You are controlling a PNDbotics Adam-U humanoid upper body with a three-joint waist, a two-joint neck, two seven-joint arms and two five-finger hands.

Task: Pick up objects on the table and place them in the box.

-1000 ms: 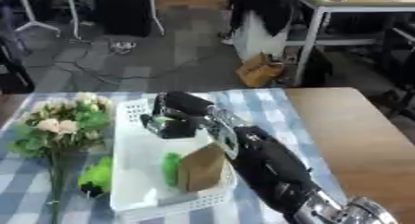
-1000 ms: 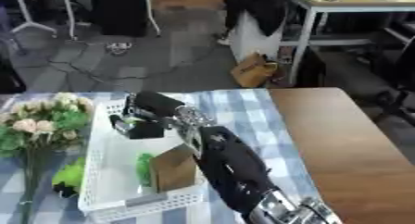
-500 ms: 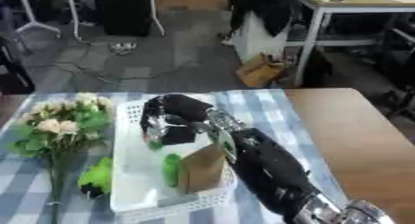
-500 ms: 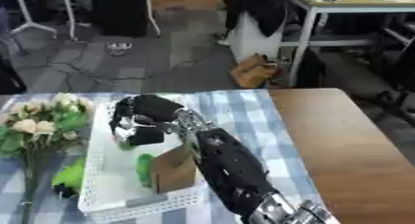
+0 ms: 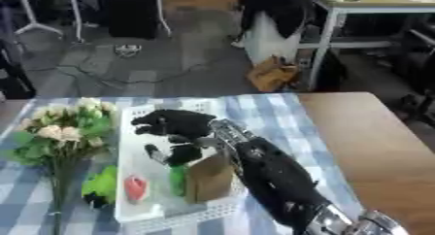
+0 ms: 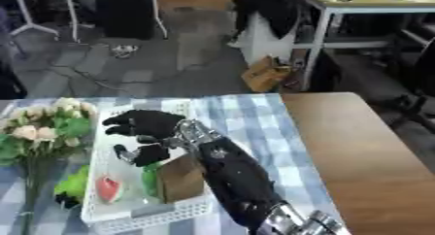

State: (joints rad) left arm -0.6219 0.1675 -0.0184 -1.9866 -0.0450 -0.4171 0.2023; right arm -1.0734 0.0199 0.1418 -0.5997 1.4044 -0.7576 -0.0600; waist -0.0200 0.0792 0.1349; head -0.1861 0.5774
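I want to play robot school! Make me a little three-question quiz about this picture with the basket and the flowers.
1. True or false: the right hand is over the white basket.
2. What lies just left of the basket?
A. a bunch of flowers
B. a teapot
C. a laptop
3. Fill in: the brown box stands in the basket beside a ___ thing and a pinkish-red thing.

Key: 1 true; 2 A; 3 green. Extra note: the brown box sits just under the hand; whether the hand touches it cannot be told.
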